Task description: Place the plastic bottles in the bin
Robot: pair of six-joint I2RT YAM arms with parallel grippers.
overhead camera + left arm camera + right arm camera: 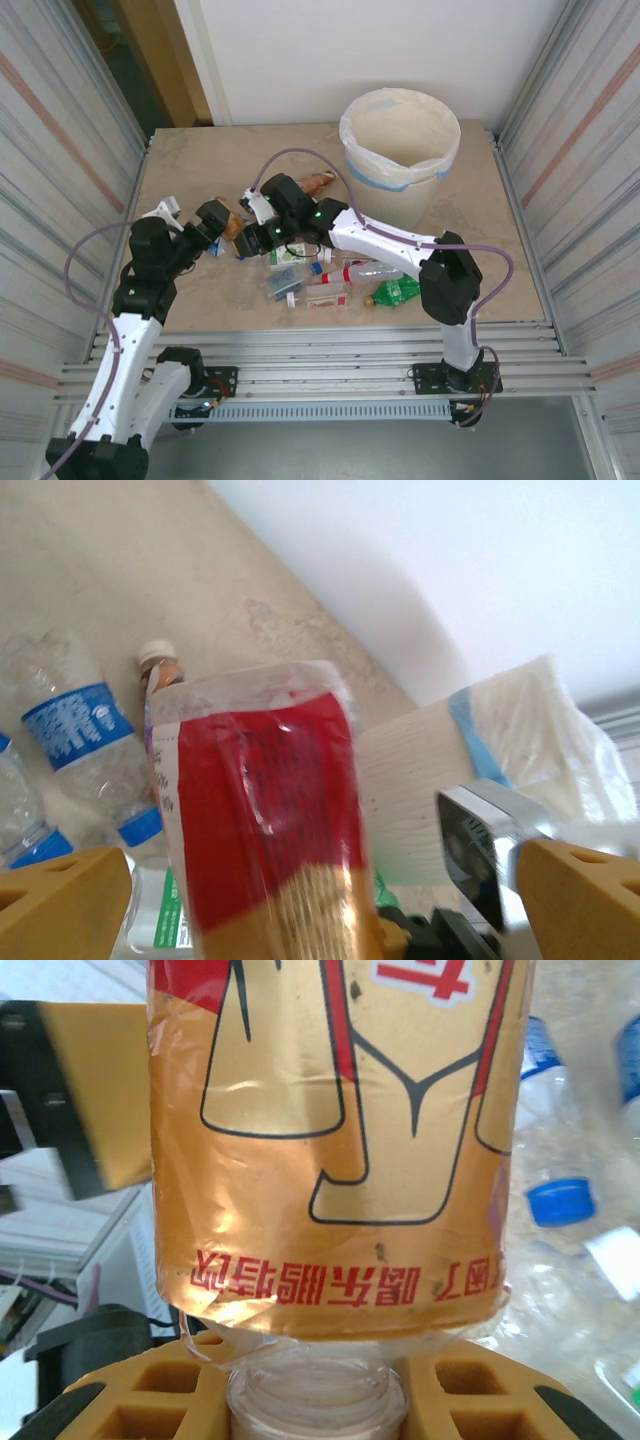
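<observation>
A plastic bottle with a red and gold label (330, 1130) hangs over the table's left middle, seen as a small orange shape (232, 228) from the top. My right gripper (315, 1395) is shut on its clear neck, one orange finger on each side. My left gripper (320, 890) stands wide open around the same bottle (260, 820), with a clear gap to its right finger (580, 890). From above, the left gripper (215, 238) and right gripper (250, 236) face each other. The cream-white bin (400, 150) with a liner and blue tape stands at the far right.
Several loose bottles lie in front of the arms: a green one (395, 292), a clear one with a red cap (355, 272) and blue-labelled ones (80, 730). A brown bottle (315, 182) lies beside the bin. Corrugated walls close in both sides.
</observation>
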